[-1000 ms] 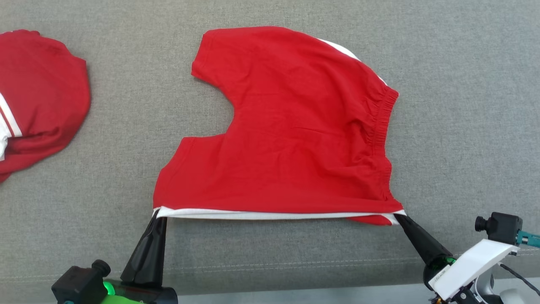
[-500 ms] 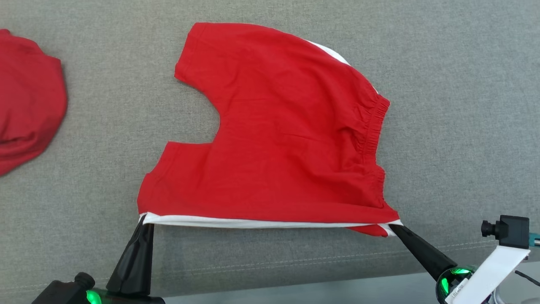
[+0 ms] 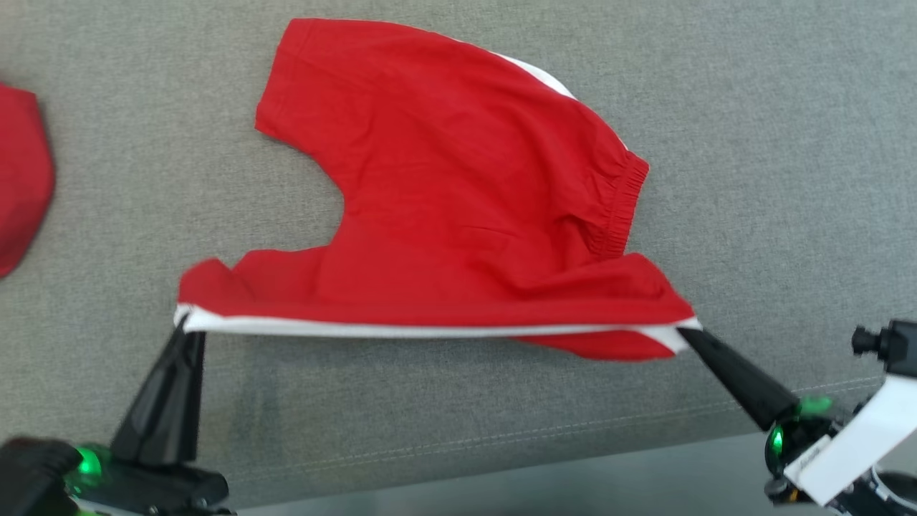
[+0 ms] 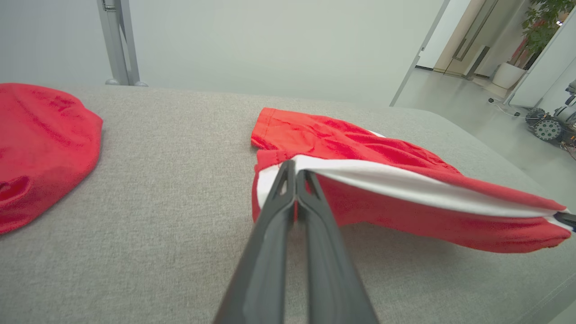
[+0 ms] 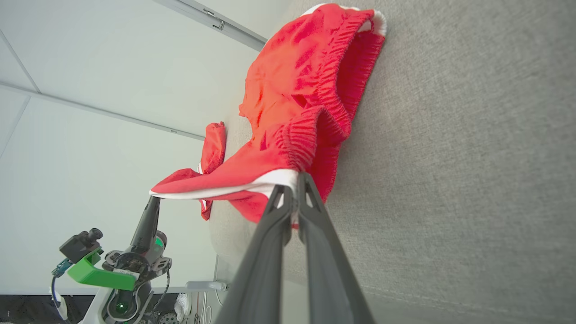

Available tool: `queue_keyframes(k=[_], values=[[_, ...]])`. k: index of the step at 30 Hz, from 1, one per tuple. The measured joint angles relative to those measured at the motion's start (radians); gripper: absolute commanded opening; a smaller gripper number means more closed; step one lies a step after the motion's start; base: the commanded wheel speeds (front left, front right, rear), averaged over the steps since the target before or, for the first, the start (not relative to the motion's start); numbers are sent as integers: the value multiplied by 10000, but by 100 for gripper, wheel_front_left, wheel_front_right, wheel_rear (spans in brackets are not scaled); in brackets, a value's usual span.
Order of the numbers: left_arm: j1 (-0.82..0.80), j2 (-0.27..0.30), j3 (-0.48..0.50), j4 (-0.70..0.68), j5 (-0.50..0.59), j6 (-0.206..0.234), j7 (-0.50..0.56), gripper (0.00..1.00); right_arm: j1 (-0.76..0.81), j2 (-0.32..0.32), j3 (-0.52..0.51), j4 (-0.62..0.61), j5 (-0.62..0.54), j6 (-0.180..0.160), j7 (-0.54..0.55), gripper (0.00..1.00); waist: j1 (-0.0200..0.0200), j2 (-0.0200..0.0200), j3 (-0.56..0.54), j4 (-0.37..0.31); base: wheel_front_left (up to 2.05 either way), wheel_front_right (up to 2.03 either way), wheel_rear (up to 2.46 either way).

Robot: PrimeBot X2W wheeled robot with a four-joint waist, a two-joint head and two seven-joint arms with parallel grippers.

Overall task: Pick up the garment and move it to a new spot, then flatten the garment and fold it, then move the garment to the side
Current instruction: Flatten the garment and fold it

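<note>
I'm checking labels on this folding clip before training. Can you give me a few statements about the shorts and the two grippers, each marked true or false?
1. The left gripper is shut on the white-striped edge of the red shorts. True.
2. The right gripper hangs open, clear of the shorts. False: it is shut on that same edge, at the elastic waistband.
3. The shorts are already folded in half. False: both legs lie spread apart, with only the near edge raised off the grey surface.
4. A second red garment lies to the robot's left of the shorts. True.
5. The elastic waistband faces the robot's left. False: it faces the right.
</note>
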Motion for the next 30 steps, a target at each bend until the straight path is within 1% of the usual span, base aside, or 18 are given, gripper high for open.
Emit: queue_keyframes(k=[2,6,7,10,11,13,17,20,23,27,30], values=[[-415,150,153,-288,-2,-8,140,0,-464,35,-48,-31,8,0,-27,0,0,0,81,-76,0,0,0],[-1303,717,355,-466,176,-123,711,0,-1276,270,0,0,219,-2,-17,0,0,0,261,-263,0,0,0],[-1789,955,353,-485,178,-247,1078,0,-1546,316,77,136,326,-4,38,0,0,0,377,-356,0,0,0],[-2731,1308,320,-420,142,-466,1764,0,-1912,441,199,412,512,-6,134,0,0,0,582,-479,0,0,0],[-2731,1308,320,-420,142,-466,1764,0,-1912,441,199,412,512,-6,134,0,0,0,582,-479,0,0,0],[-3362,1457,311,-357,4,-566,2228,0,-2221,518,247,581,573,-6,221,0,0,0,725,-561,0,0,0],[-4599,1885,309,-75,-299,-719,3216,0,-2987,872,322,805,970,-15,311,0,0,0,1021,-767,0,0,0],[-5549,2234,318,234,-309,-828,3923,0,-3559,1070,495,936,1189,-17,497,0,0,0,1220,-978,0,0,0],[-6455,2376,247,535,-499,-982,4546,0,-4065,1189,663,1091,1290,-17,665,0,0,0,1411,-1209,0,0,0],[-7577,2374,-138,1035,-857,-1135,5287,0,-4534,1204,654,1373,1290,-17,754,0,0,0,1679,-1467,0,0,0],[-8318,2357,-385,1475,-892,-1214,5776,0,-4862,1300,564,1613,1290,-35,752,0,0,0,1884,-1610,0,0,0]])
